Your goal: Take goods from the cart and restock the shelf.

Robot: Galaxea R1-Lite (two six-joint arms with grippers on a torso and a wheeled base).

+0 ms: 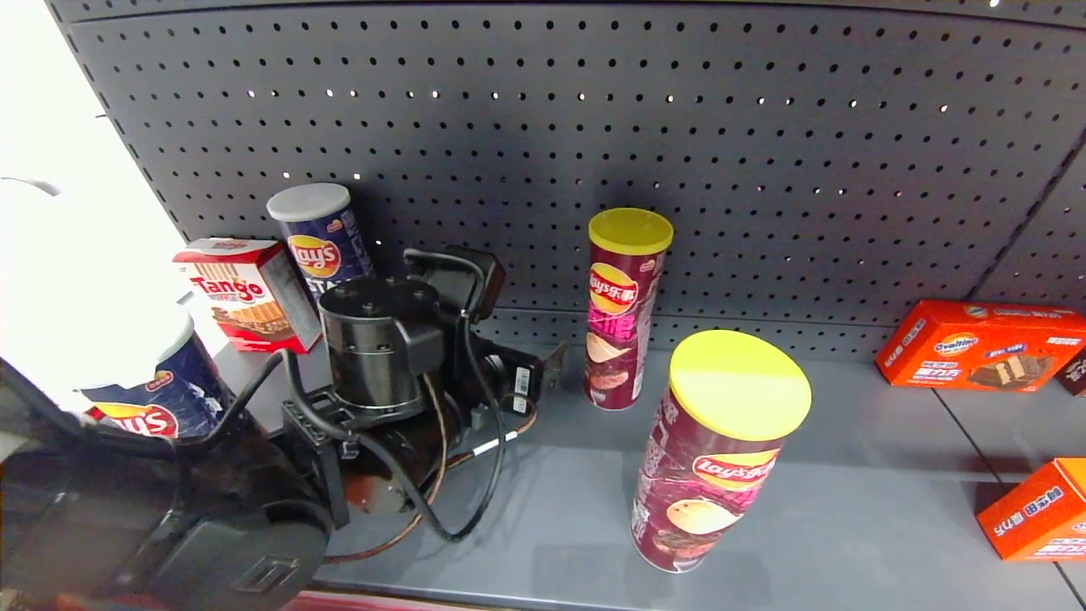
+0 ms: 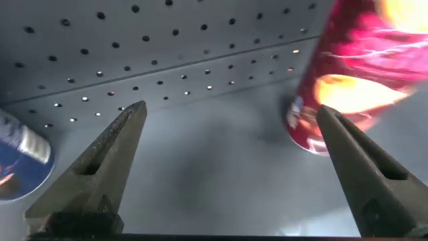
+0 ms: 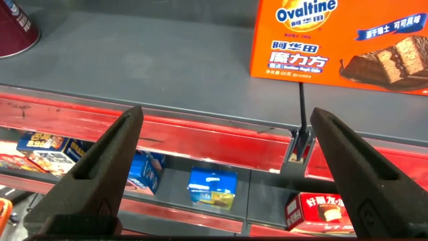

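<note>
On the grey shelf [image 1: 857, 509] two maroon chip cans with yellow lids stand upright, one at the back [image 1: 624, 314] and one nearer the front [image 1: 713, 458]. My left gripper [image 1: 547, 365] is moving low over the shelf just left of the back can, open and holding nothing. Its wrist view has the gripper [image 2: 231, 110] facing the pegboard, with that maroon can [image 2: 354, 73] beside one finger and a blue can [image 2: 20, 161] off to the other side. My right gripper [image 3: 227, 114] is open and empty in front of the shelf's red front rail [image 3: 200, 130].
A blue chip can [image 1: 327, 242] and a red wafer box [image 1: 242, 293] stand at the back left, another blue can [image 1: 161, 395] at the front left. Orange boxes [image 1: 984, 344] [image 1: 1035, 509] lie at the right. An orange box [image 3: 334, 37] sits above the rail; a lower shelf holds blue packs [image 3: 210, 187].
</note>
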